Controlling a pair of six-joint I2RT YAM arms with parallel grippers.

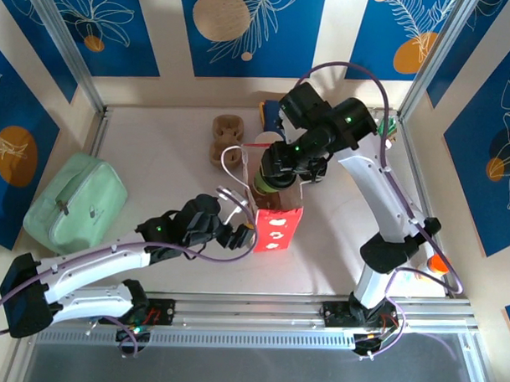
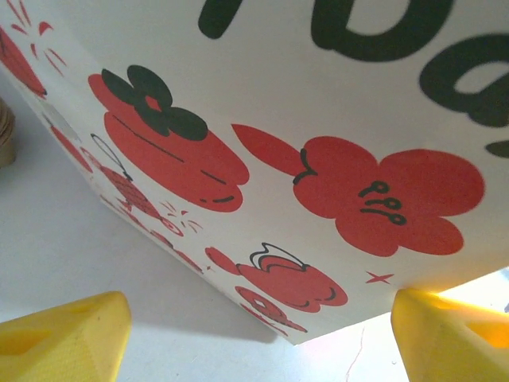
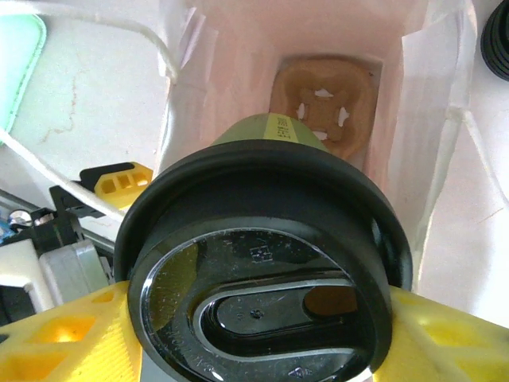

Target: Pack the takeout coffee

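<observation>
The right tool [image 3: 258,338] pinches the coffee [image 3: 262,263] by its black lid, one yellow finger on each side, and holds it upright over the open mouth of the bag [image 3: 433,119]; whether the cup's base is below the bag's rim I cannot tell. From the right wrist, the green side of the cup points down at a brown pulp tray [image 3: 324,103] lying on the bag's floor. From above, the coffee [image 1: 262,189] sits over the middle of the bag [image 1: 277,229], which stands mid-counter [image 1: 156,146] with its red-printed side facing the arms. The left tool [image 1: 241,234] is low on the near left of the bag, its fingers spread wide; from the left wrist, the two yellow tips [image 2: 67,334] flank the bag's bottom corner [image 2: 318,119] without touching it. A second pulp tray [image 1: 227,140] lies farther back, and a mint pouch [image 1: 74,203] lies well off to the left
</observation>
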